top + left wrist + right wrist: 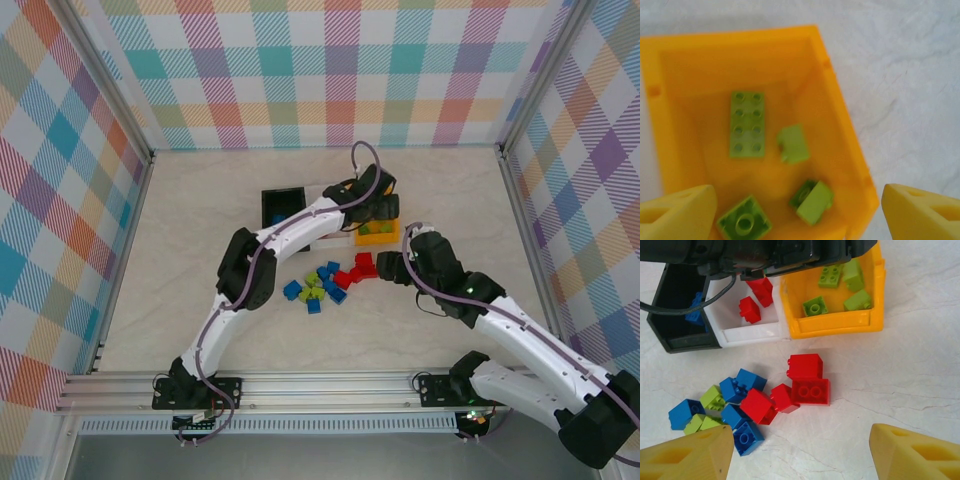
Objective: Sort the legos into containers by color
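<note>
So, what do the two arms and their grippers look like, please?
The left arm and the right arm both have white links and black joints, and a thin purple cable runs along each. The fingers of the left gripper and the right gripper are yellow wedge-shaped blocks with shallow recesses.

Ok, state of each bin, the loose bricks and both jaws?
Orange bin: four lime green bricks inside.
White bin: two red bricks visible.
Black bin: one blue brick visible.
Loose bricks: mixed colours, on the table.
Left gripper: jaws open, empty, over orange bin.
Right gripper: jaws open, empty, near loose bricks.
</note>
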